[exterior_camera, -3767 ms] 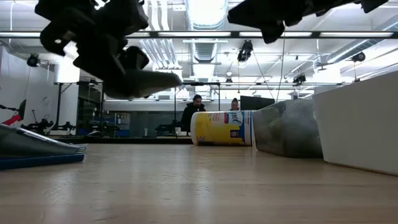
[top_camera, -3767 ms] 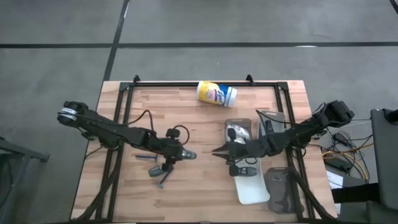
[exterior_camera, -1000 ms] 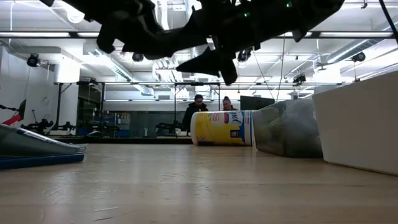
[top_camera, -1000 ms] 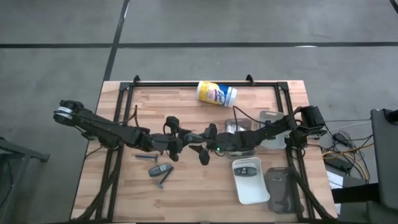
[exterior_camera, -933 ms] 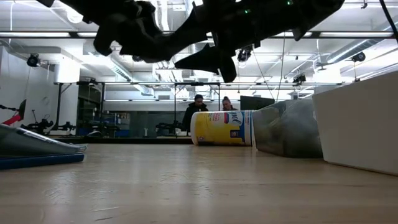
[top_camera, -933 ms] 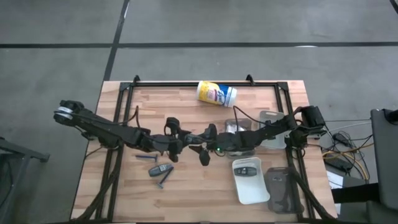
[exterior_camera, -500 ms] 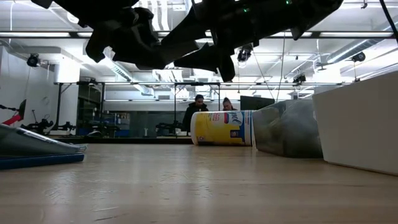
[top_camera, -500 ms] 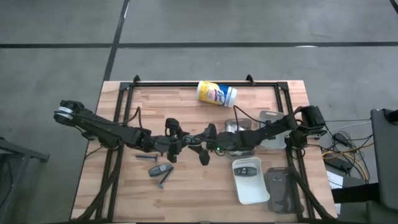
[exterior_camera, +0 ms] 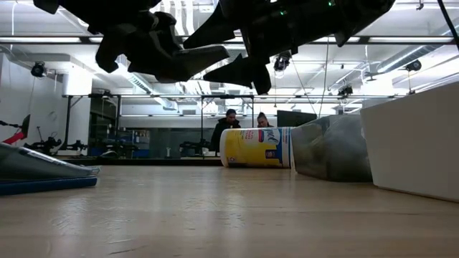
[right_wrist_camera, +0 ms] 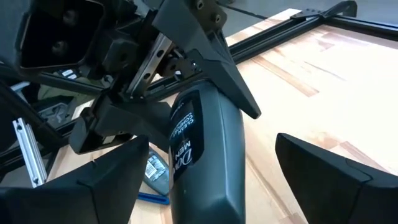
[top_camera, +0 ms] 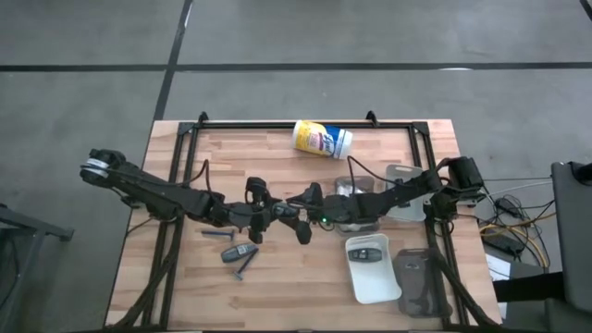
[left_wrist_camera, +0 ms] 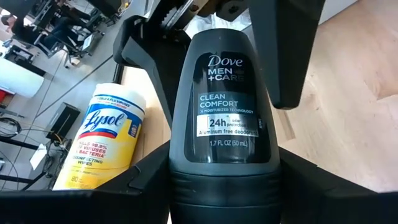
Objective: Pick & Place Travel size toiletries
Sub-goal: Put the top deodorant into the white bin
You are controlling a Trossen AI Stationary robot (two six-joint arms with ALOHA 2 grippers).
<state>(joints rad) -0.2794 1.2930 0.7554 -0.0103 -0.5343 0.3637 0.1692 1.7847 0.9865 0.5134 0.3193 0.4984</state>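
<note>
Deodorant, a dark grey oblong tube (left_wrist_camera: 225,109) with a black front label printed in white, "Dove Men+Care, Clean Comfort", rounded at one end and ribbed at the other. It hangs in the air above the middle of the wooden table (top_camera: 277,277), pinched at its ribbed end between the fingers of the left gripper (top_camera: 274,212). The right gripper (top_camera: 298,220) meets it head-on from the other side; its jaws stand spread on either flank of the tube, with clear gaps showing in the right wrist view, where the tube (right_wrist_camera: 208,149) juts out toward the camera.

On the table below and toward the left arm lie more small toiletries (top_camera: 237,252): another grey tube and slim dark sticks. A yellow-and-white Lysol canister (top_camera: 322,140) lies on its side near the far edge. Clear plastic trays (top_camera: 375,268) sit at the right arm's side, beside a white one with a dark tube inside.
</note>
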